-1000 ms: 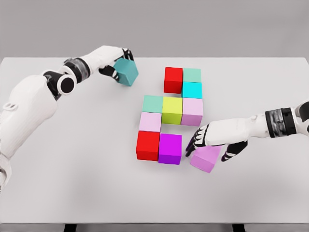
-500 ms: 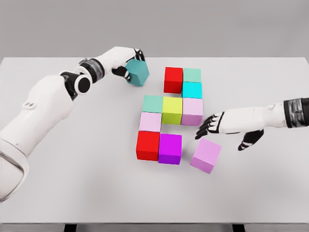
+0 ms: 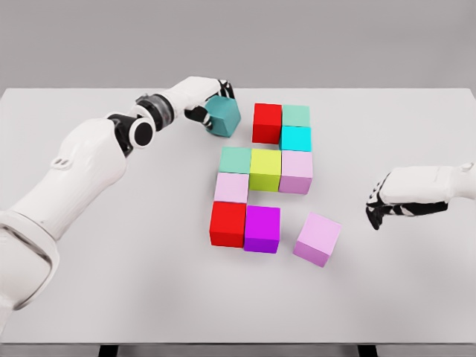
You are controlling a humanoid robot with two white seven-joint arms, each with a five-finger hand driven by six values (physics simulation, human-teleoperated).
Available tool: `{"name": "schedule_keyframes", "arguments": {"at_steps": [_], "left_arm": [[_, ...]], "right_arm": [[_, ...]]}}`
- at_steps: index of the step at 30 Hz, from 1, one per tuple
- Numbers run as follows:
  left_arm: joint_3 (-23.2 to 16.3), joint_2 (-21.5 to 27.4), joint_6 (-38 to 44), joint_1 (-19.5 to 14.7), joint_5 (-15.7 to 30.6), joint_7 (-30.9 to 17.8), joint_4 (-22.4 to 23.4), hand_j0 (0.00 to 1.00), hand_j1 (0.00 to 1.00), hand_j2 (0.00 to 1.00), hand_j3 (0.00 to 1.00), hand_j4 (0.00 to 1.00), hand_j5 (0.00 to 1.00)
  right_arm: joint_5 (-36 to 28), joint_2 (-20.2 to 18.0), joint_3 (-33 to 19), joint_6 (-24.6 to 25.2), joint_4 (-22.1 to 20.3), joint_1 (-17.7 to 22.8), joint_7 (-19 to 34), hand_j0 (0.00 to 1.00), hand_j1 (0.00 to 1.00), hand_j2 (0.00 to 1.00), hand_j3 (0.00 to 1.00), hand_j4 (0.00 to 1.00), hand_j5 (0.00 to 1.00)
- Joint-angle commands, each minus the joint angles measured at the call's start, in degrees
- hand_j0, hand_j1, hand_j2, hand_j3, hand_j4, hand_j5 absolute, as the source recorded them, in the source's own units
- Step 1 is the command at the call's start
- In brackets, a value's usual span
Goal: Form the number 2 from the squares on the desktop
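Note:
My left hand (image 3: 210, 106) is shut on a teal cube (image 3: 223, 117), holding it just left of the red cube (image 3: 267, 123) at the top of the block figure. That figure also has a mint cube (image 3: 296, 115), a cyan cube (image 3: 296, 138), a green-mint cube (image 3: 236, 160), a yellow-green cube (image 3: 265, 169), two pale pink cubes (image 3: 297, 171) (image 3: 231, 187), a second red cube (image 3: 228, 223) and a magenta cube (image 3: 262, 228). A lilac cube (image 3: 317, 238) lies tilted, apart from the magenta one. My right hand (image 3: 379, 206) hovers at the right, fingers curled, holding nothing.
The white table (image 3: 111, 282) stretches wide at the front and left. Its far edge runs just behind the cubes, against a grey wall.
The left hand has carried the teal cube rightward toward the top red cube. The right hand let go of the lilac cube and drew back to the right, curling its fingers.

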Motion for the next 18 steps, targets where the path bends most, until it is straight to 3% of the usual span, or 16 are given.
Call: {"name": "schedule_keyframes", "arguments": {"at_steps": [1, 7, 18], "left_arm": [[0.10, -0.25, 0.00, 0.00, 0.09, 0.09, 0.16, 0.48, 0.48, 0.48, 0.48, 0.48, 0.48], [0.10, -0.78, 0.00, 0.00, 0.09, 0.27, 0.25, 0.48, 0.48, 0.48, 0.48, 0.48, 0.48], [0.36, -1.22, 0.00, 0.09, 0.09, 0.44, 0.60, 0.48, 0.48, 0.48, 0.48, 0.48, 0.48]], "right_arm": [[-0.25, -0.54, -1.26, 0.15, 0.09, 0.00, -0.01, 0.16, 0.16, 0.16, 0.16, 0.16, 0.16], [-0.42, -2.39, 9.20, 0.15, 0.09, -5.80, -0.01, 0.18, 0.18, 0.18, 0.18, 0.18, 0.18], [-0.42, 1.13, 9.38, 0.15, -0.08, -2.11, -0.01, 0.17, 0.17, 0.17, 0.17, 0.17, 0.17]]}}
